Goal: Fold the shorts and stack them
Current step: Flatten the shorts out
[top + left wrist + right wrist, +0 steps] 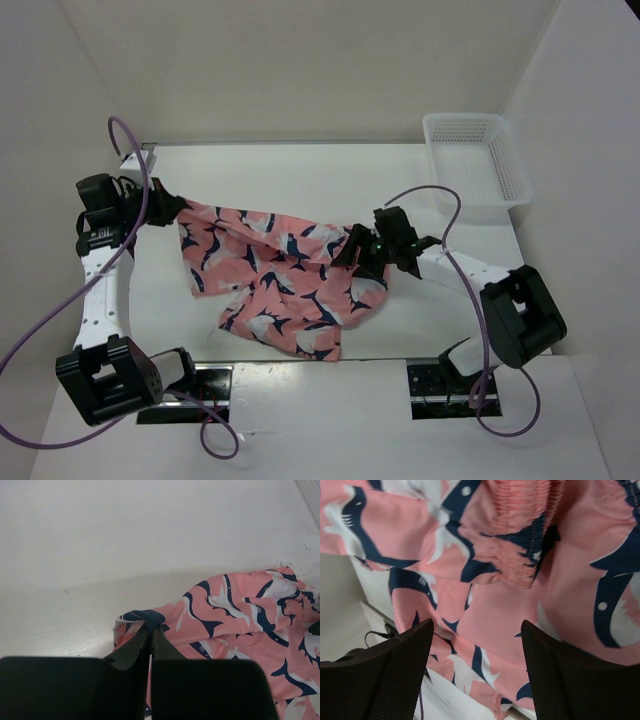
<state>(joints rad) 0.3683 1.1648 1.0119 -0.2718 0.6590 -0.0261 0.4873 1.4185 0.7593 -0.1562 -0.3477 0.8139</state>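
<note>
shorts (280, 280): lying unfolded and bunched mid-table (300, 170), between the two arms; well apart from the basket (475, 150) at far right.
left gripper (151, 627): jaws shut tight on the navy-edged corner at the far-left end of the shorts.
right gripper (476, 627): jaws spread wide over the right side, near the gathered waistband; nothing is clamped.
step (judged): flattening ahead of the first fold; no fold made, nothing stacked.
risk 1: only a thin edge is pinched at left, so a slip is likely if it is pulled hard.
risk 2: if the right jaws are shut here, several bunched layers could be caught and wrinkles locked in.
risk 3: the near hem lies close to the table's near edge and could be dragged off by a near-side pull.
</note>
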